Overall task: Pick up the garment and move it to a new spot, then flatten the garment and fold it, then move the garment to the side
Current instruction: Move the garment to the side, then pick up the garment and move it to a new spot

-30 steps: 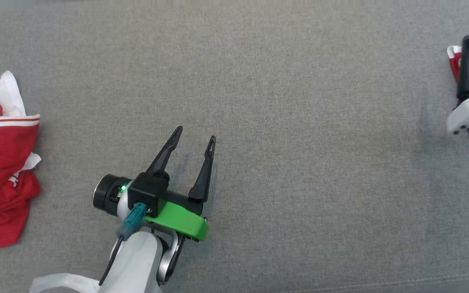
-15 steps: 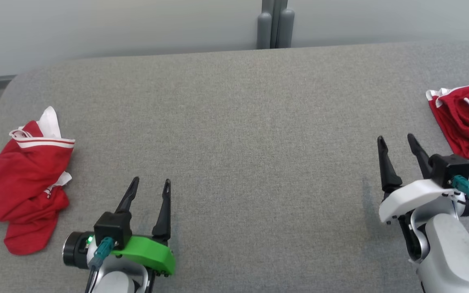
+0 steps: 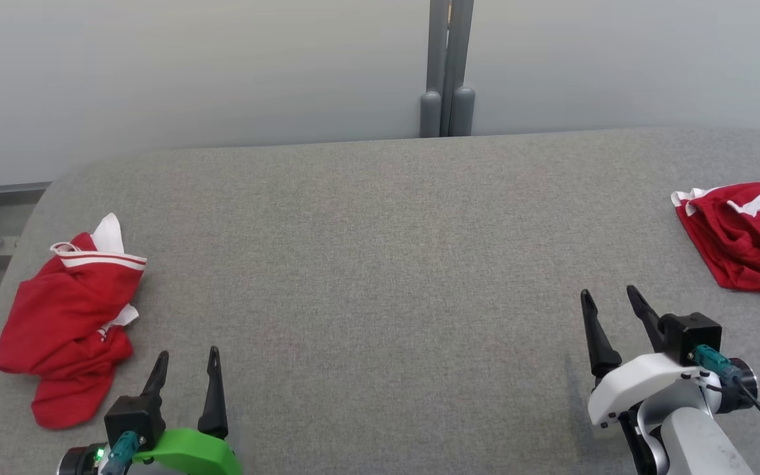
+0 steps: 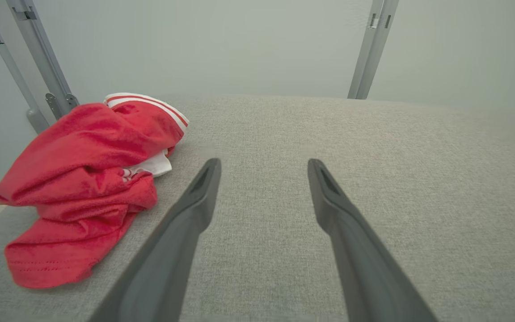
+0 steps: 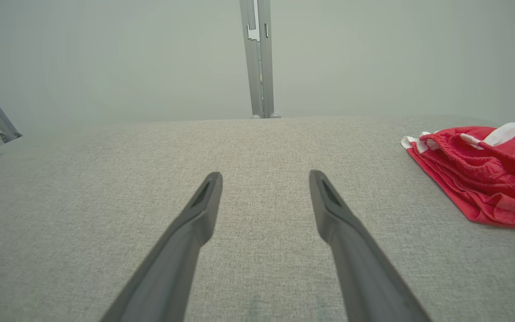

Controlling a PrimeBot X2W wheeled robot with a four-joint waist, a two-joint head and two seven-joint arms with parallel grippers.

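Observation:
A crumpled red garment with white stripes lies at the left end of the grey padded table. Another red and white garment, with an elastic waistband, lies bunched at the right edge. My left gripper stands open near the front left, just right of the left garment, with nothing between its fingers. At the front right my right gripper is open too, holding nothing, a short way left of the right garment.
A pale wall with a grey metal post rises behind the table. The table's left corner is rounded, and a grey frame stands beyond it. A broad stretch of bare grey fabric lies between the two garments.
The camera has tilted up, bringing the wall and table's far edge into view. Both arms have drawn back toward the front; the right gripper, earlier at the right garment, is now apart from it.

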